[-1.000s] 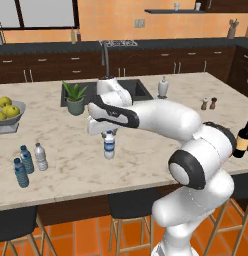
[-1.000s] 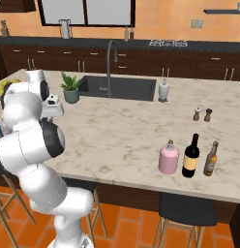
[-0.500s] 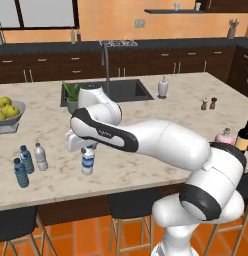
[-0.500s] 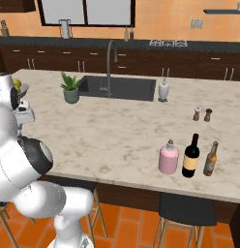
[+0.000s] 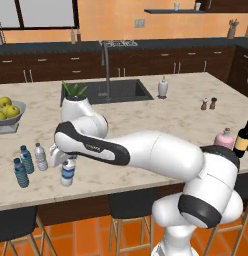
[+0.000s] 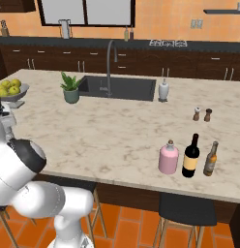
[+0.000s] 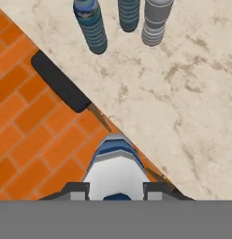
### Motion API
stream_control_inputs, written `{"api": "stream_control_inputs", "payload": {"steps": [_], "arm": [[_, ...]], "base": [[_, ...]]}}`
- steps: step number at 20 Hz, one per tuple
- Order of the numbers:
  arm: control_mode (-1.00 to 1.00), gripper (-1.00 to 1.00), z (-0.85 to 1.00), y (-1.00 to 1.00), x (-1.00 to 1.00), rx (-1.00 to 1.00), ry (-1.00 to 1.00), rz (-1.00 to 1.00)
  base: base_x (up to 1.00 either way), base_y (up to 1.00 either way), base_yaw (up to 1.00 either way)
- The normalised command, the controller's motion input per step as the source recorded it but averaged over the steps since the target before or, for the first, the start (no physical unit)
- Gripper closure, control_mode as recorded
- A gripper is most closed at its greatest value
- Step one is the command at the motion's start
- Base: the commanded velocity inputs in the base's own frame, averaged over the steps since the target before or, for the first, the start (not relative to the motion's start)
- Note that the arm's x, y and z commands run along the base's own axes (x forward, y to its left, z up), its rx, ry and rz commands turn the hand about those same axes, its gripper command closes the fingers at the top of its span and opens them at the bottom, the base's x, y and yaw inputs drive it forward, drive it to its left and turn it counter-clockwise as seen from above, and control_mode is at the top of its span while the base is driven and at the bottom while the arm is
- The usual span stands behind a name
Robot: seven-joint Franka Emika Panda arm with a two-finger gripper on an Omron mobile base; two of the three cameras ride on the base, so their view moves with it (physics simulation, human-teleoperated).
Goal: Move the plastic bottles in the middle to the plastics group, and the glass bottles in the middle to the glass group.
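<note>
Hand view: gripper point(image 7: 116, 190) closed on the blue-capped white bottle with a blue label point(image 7: 116, 170), one finger on each side of it, bottle upright between the tips. Past it, still in hand view, marble counter point(image 7: 192, 93) with its edge running diagonally; orange brick floor point(image 7: 24, 140) and a dark stool seat point(image 7: 59, 81) beyond the edge. At the top, two blue-tinted ribbed bottles point(image 7: 92, 25) and a greyish-clear bottle point(image 7: 155, 21) stand close together on the counter.

Left base view: gripper point(image 5: 61, 157) at the labelled bottle point(image 5: 68, 172), which stands upright near the counter's front edge; whether its base touches the counter, cannot tell. Just left of the held bottle: greyish-clear bottle point(image 5: 41, 156), then the two blue-capped bottles point(image 5: 23, 166), all upright, close but apart. Fruit bowl point(image 5: 7, 112) behind that cluster. Arm point(image 5: 146, 152) stretches from lower right across to the held bottle.

Far right of the held bottle, pink bottle point(image 5: 224, 139) just beside the dark wine bottle point(image 5: 243, 140). Right base view: pink bottle point(image 6: 168, 157) left of the wine bottle point(image 6: 190, 156), a slim brown bottle point(image 6: 210, 159) right of it, all near the front edge. Salt and pepper shakers point(image 6: 202, 115) behind them; sink point(image 6: 119, 88), plant point(image 6: 70, 88), soap dispenser point(image 6: 163, 90) further back.
</note>
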Motion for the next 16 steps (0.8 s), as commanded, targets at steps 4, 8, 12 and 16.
{"api": "stream_control_inputs", "payload": {"steps": [4, 8, 12, 16], "arm": [[-1.00, 1.00, 0.00, 0.37, 0.59, 0.00, 0.00, 0.00], [-1.00, 1.00, 0.00, 0.22, 0.59, 0.00, 0.00, 0.00], [-1.00, 1.00, -0.08, 0.20, 0.17, -0.01, 0.02, 0.00], [-1.00, 1.00, -0.01, 0.30, 0.18, -0.12, 0.07, 0.00]], "base": [[0.00, 0.00, 0.00], [0.00, 0.00, 0.00], [0.00, 0.00, 0.00], [0.00, 0.00, 0.00]]}}
